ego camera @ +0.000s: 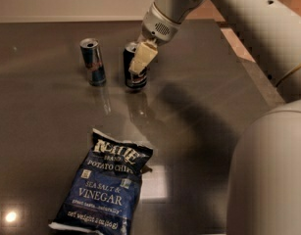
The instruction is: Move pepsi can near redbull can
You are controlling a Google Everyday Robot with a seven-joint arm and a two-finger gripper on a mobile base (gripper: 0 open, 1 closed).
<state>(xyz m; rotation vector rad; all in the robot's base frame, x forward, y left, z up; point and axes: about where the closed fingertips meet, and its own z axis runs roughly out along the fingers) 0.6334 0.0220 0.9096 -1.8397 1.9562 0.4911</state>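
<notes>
The pepsi can [133,72], dark navy with a round logo, stands upright on the dark table. My gripper [140,61] comes down from the upper right and is shut on the pepsi can; one cream finger [142,57] lies across its front. The redbull can [93,61], slim, blue and silver, stands upright a short gap to the left of the pepsi can.
A blue bag of sea salt and vinegar potato chips [107,185] lies flat near the front of the table [42,121]. My arm [248,28] crosses the upper right and its large white body [270,180] fills the lower right. The table's right edge runs behind it.
</notes>
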